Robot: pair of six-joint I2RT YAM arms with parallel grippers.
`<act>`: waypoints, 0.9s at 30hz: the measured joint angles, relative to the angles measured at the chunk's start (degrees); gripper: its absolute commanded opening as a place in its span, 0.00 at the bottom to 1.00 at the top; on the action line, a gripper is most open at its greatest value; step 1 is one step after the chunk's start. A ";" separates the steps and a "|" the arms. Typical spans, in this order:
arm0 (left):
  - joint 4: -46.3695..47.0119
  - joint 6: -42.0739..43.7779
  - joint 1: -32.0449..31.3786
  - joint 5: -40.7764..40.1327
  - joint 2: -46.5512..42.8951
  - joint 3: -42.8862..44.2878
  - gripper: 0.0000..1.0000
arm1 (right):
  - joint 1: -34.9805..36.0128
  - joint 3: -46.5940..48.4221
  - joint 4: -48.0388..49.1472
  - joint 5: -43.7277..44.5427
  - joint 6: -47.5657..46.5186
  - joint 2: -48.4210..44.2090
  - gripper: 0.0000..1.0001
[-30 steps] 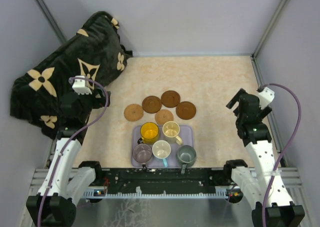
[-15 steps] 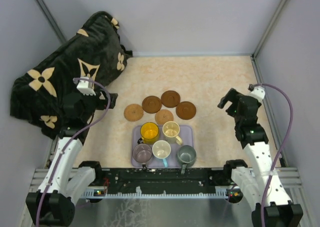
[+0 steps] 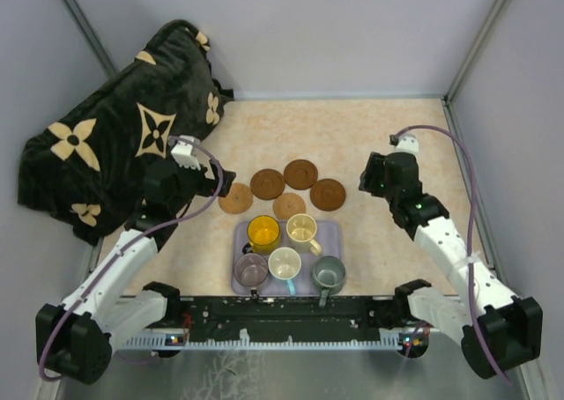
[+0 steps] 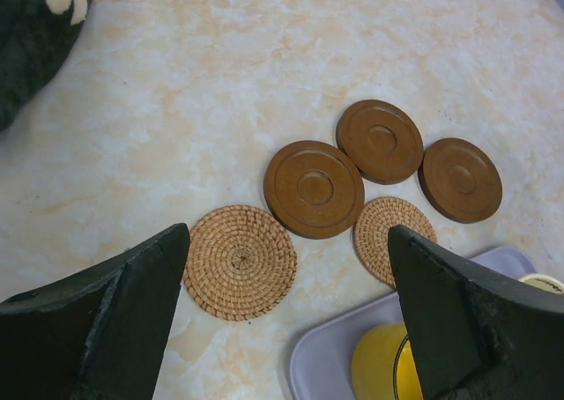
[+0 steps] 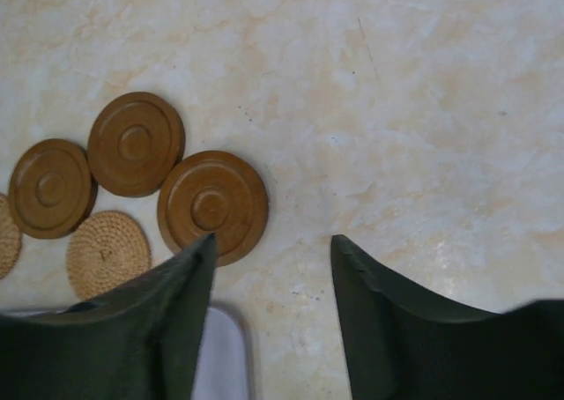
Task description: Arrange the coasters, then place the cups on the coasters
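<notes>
The five coasters (image 3: pixel 267 183) lie bunched together, several touching, on the tabletop (image 3: pixel 379 136) just beyond the far rim of the lavender tray (image 3: pixel 329 238), where all five cups (image 3: pixel 263 233) stand. The left fingers (image 4: pixel 132 312) are wide apart above the woven coaster (image 4: pixel 240 261) at the cluster's left end. The right fingers (image 5: pixel 150 321) are partly apart with nothing between them, beside the rightmost wooden coaster (image 5: pixel 212 206). Best to take the outer discs first, spreading them apart so each cup's handle has room, and keep clear of the tray
</notes>
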 measured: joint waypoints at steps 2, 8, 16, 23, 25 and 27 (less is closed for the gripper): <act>0.52 0.00 0.04 -0.63 -0.20 -0.02 0.99 | 0.31 0.68 0.42 0.11 -0.20 1.29 0.46; 1.99 -0.20 0.04 -2.84 -0.98 -1.95 0.99 | 0.74 1.03 0.92 1.11 -0.76 4.57 0.59; 2.75 -0.59 0.04 -3.87 2.27 -4.02 0.99 | 2.91 4.81 1.40 2.73 -2.43 13.90 0.63; 3.80 -0.87 0.04 -3.34 5.77 -4.02 0.99 | 6.80 7.02 3.06 4.26 -3.65 23.06 0.62; 3.78 -0.90 0.04 -3.02 5.97 -4.02 0.99 | 7.02 7.30 3.41 4.37 -3.65 25.77 0.61; 3.80 -0.98 0.04 -2.78 5.90 -4.02 0.99 | 7.02 7.58 3.85 4.39 -3.65 28.33 0.61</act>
